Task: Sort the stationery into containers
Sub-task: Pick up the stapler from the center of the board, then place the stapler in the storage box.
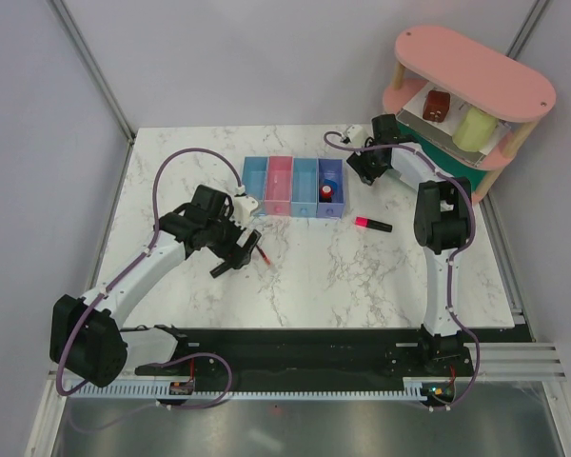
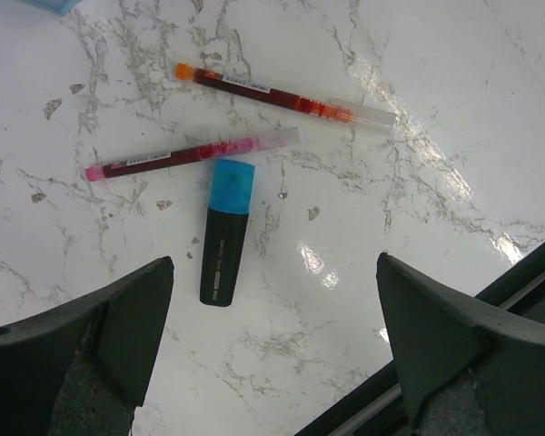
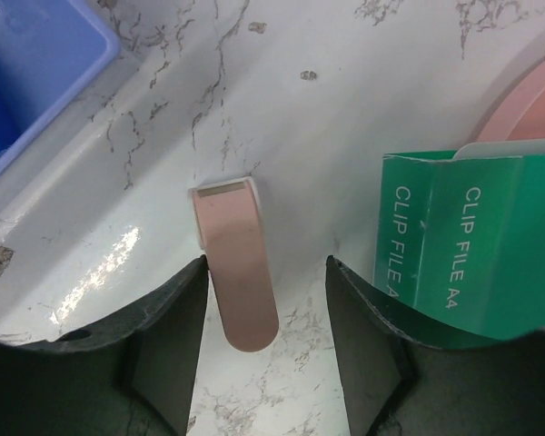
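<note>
Right hand (image 3: 265, 272) parted, straddling small pink stapler on marble tabletop (image 3: 345, 91) | I judge it light, smooth (hard plastic) | I'd pinch its long sides mid-length | left hand (image 2: 274, 262) wide apart

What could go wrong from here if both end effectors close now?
1. The open left end effector hovers over the marker, whose blue cap lies very close to a pen. Closing may catch or knock the pen too.
2. The right end effector straddles the stapler off centre, nearer one finger. Closing may push or turn it instead of gripping it.
3. The green box stands close beside that end effector, so a finger may bump it.
</note>
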Controlling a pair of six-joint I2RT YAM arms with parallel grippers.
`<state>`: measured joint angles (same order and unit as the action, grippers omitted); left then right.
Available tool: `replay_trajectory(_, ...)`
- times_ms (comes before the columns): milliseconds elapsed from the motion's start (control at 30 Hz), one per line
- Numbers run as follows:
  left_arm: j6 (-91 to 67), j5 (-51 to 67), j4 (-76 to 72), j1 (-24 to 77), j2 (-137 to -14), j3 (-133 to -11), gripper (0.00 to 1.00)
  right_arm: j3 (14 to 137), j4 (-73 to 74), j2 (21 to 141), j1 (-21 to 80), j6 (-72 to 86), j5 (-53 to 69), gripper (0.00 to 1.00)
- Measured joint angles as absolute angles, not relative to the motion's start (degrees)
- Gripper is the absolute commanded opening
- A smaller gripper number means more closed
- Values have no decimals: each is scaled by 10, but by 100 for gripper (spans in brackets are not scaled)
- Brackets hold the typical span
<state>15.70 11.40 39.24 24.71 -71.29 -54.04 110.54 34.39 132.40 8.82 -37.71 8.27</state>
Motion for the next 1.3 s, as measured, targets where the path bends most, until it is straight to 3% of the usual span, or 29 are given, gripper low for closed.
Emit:
replay_trajectory(133,160,107,393,245,-713,-540,100,1101,343,1324,87,-384,92,45)
replay_trajectory(233,160,106,394,244,-713,-540,100,1096,345,1324,87,-389,97,29)
replay_trajectory(433,160,105,399,244,-711,-540,100,1079,334,1317,86,-393,103,23)
replay_trajectory(967,173,56,407,241,-680,-540,100,1044,371,1131,89,-321,149,18)
replay_trajectory(1300,180,25,423,239,-648,-540,100,1139,383,1146,222,-296,162,17)
